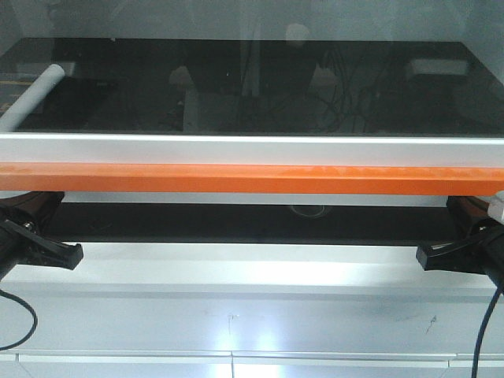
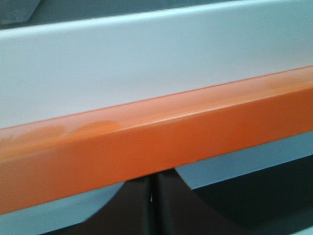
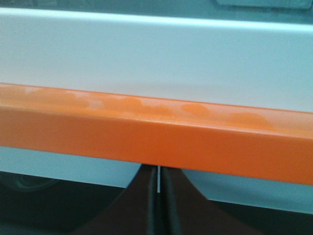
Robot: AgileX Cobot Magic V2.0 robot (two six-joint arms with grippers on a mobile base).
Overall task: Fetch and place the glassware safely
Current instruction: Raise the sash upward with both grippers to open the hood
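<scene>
A faint round pale shape (image 1: 307, 210) shows in the dark shelf opening just under the orange beam (image 1: 252, 178). It is mostly hidden, so I cannot tell whether it is the glass jar. My left gripper (image 1: 55, 253) sits low at the left, in front of the shelf. My right gripper (image 1: 441, 256) sits low at the right. In the left wrist view the left gripper (image 2: 152, 200) has its fingers pressed together, empty, facing the beam (image 2: 156, 142). In the right wrist view the right gripper (image 3: 159, 200) is shut and empty too.
A glossy black top panel (image 1: 252, 87) lies above a white rail (image 1: 252, 150). A white tube (image 1: 35, 94) rests at its left edge. A white cabinet top (image 1: 252, 315) spans the foreground below the grippers. Cables hang at both sides.
</scene>
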